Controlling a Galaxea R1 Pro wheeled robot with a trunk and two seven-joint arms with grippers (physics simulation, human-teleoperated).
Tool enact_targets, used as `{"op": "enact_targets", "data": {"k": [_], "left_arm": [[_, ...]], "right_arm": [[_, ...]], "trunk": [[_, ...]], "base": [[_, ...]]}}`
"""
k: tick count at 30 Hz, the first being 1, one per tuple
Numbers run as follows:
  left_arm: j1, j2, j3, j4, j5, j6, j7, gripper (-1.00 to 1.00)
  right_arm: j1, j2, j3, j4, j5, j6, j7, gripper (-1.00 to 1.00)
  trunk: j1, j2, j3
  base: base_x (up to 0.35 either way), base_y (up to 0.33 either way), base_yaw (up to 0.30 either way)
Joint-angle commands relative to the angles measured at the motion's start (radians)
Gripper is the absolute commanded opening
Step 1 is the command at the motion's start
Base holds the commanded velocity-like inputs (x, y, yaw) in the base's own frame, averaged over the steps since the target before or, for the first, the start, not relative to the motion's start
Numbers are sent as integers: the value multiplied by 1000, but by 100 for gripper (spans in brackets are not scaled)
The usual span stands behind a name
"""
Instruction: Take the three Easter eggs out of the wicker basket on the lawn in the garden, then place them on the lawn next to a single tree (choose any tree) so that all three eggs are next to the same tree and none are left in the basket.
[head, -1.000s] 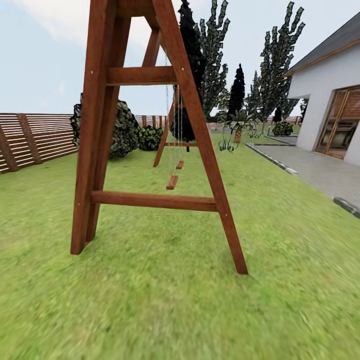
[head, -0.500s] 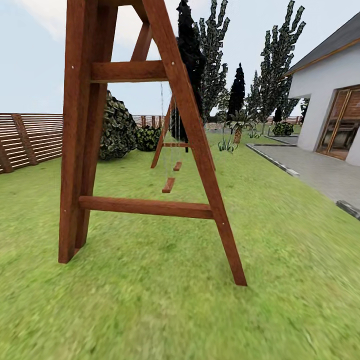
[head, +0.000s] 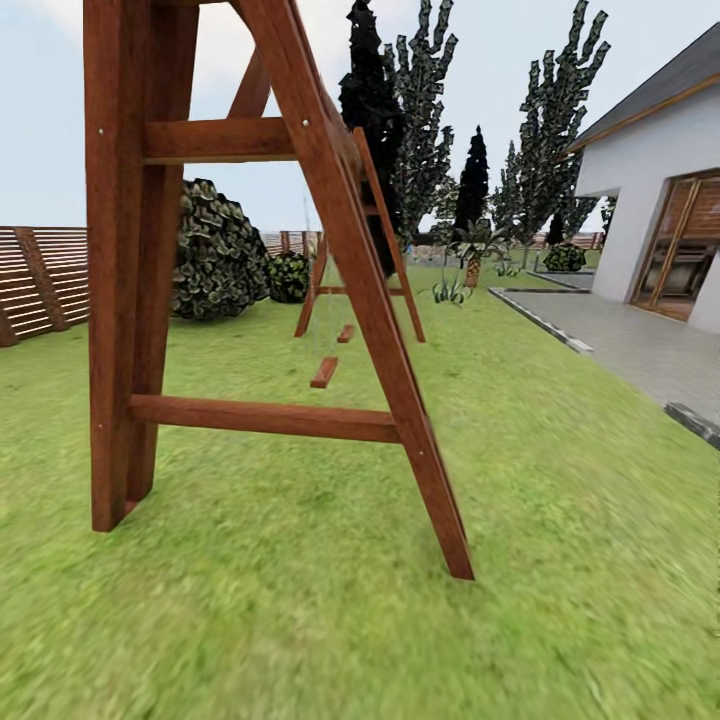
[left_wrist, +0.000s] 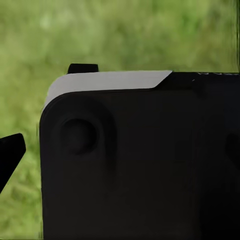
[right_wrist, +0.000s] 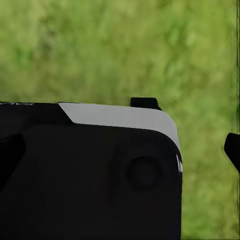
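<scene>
The lawn (head: 560, 560) fills the lower frame of the head view, with a wooden swing frame (head: 300, 300) at left, a slat fence (head: 40, 280) at far left and a house (head: 660, 200) at upper right. In both wrist views a dark robot body (left_wrist: 140, 165) stands before blurred grass, and both claws are wide open, gripping nothing.

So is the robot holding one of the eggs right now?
No. Both wrist views show a dark robot body over blurred lawn, with the fingertips wide apart at the edges. The head view shows a wooden swing frame on the grass.

Lawn (head: 560, 560) (mottled green) bears a swing frame (head: 300, 300).
</scene>
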Motion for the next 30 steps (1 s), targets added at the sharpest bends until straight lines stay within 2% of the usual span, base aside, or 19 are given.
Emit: {"op": "enact_targets", "data": {"k": [1, 30], "left_arm": [[1, 0, 1, -2, 2, 0, 0, 100], [1, 0, 2, -2, 3, 1, 3, 100]], "right_arm": [[-1, 0, 0, 1, 0, -3, 0, 100], [-1, 0, 3, -1, 2, -3, 0, 100]], "trunk": [[0, 0, -1], [0, 0, -1]], "base": [[6, -300, 0], [1, -301, 0]]}}
